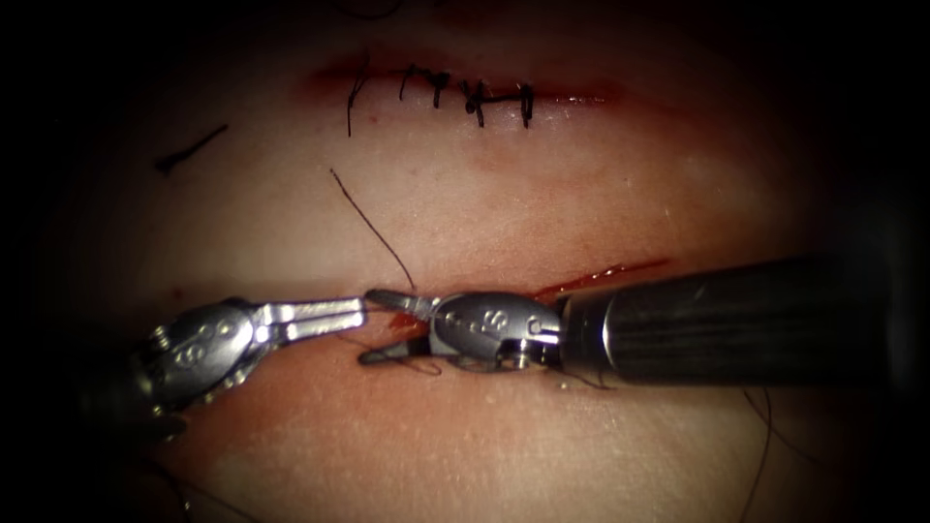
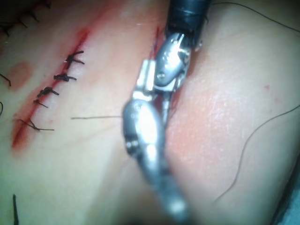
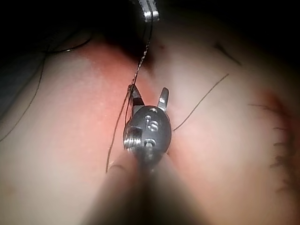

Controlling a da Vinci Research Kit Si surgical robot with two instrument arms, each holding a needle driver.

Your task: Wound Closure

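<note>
Thread [image 1: 373, 230] is the thing in play. A thin dark strand comes down across the tissue [image 1: 484, 194] to the spot where the two tools meet tip to tip over the open cut [image 1: 601, 278].

The left tool [image 1: 360, 312] has its jaws pressed close together. In the right wrist view a fine strand runs straight out from the left tool's tips [image 3: 149, 15] toward the other tool, so it appears to be clamped on the thread.

The right tool [image 1: 368, 326] stands with its jaws spread in a wide V and grips nothing. One jaw lies just beside the left tool's tips and the other angles down onto the tissue. From the right wrist view [image 3: 149, 96], the strand passes close against one of its fingertips [image 3: 135, 97].

I cannot make out the needle, nor tell whether it sits in the tissue.

Beyond both tools' tips, well apart from them, lies a row of finished stitches [image 1: 465, 95], with a loose cut end of thread [image 1: 189, 150] off to the side of it.

Judged by its look, the thread is light, limp and probably slick from the red fluid [image 1: 557, 287]. It is thin enough to fray under a hard pinch. A flat hold on the free length between the two tools, clear of the tissue, seems the safest place to take it.
</note>
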